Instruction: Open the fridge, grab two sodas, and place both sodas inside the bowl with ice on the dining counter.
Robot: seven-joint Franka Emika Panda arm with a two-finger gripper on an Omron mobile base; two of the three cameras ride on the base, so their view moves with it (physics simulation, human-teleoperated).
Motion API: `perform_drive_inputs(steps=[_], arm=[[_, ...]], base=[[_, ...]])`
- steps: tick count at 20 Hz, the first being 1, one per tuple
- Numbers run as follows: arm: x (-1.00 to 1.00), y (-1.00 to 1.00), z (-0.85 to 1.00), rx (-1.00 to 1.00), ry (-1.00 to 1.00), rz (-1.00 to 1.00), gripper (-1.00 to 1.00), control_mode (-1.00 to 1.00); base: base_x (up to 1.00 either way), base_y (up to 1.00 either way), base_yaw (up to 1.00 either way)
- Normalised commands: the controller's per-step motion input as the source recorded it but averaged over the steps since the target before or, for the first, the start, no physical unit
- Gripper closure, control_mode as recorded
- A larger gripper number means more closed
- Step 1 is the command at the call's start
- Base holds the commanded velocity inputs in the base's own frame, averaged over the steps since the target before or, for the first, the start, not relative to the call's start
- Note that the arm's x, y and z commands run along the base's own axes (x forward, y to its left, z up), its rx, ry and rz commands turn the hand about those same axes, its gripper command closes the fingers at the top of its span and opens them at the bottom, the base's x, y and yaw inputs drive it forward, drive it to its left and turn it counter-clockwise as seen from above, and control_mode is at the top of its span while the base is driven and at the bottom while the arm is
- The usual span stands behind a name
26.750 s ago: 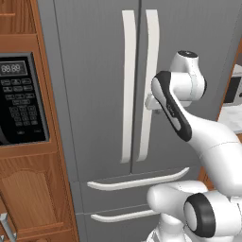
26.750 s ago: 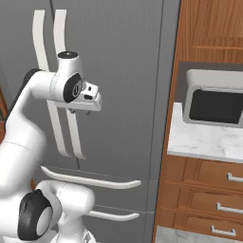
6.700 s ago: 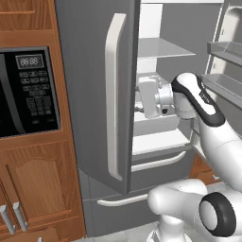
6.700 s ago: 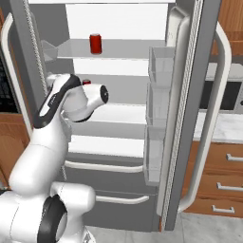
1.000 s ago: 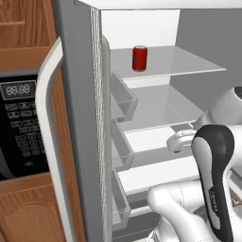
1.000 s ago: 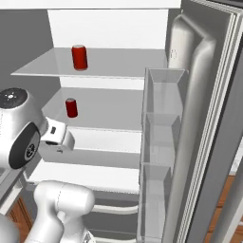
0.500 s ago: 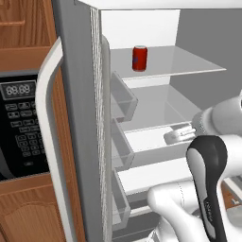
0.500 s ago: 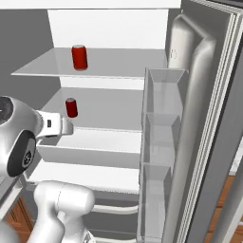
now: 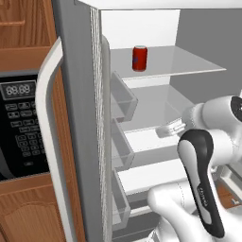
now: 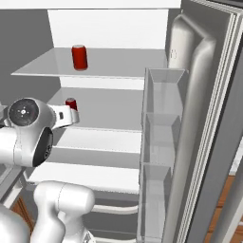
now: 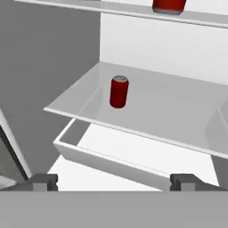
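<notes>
showing "88:88" on the microwave (image 9: 21, 127) display; keypad markings and arm lettering staying too small to read.

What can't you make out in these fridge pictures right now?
- Lower soda can: in the right base view the arm covers its lower part.
- Upper soda can: the hand view's top edge cuts it off.
- End effector: the hand view shows just the tips of its open fingers.
- Microwave: cut by the left base view's left edge and partly behind the fridge door handle.
</notes>
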Motion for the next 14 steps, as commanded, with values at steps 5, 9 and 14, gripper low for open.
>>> perform_drive_inputs(steps=[5, 9, 14], arm=[[0.52, 0.01, -0.12, 0.0, -0.1, 0.17, -1.0, -1.0], [0.4, 0.01, -0.12, 0.0, -0.05, 0.12, -1.0, -1.0], [0.12, 0.0, -0.18, 0.0, -0.03, 0.02, -1.0, -1.0]], base=[[0.0, 0.0, 0.0], [0.0, 0.0, 0.0], [0.0, 0.0, 0.0]])
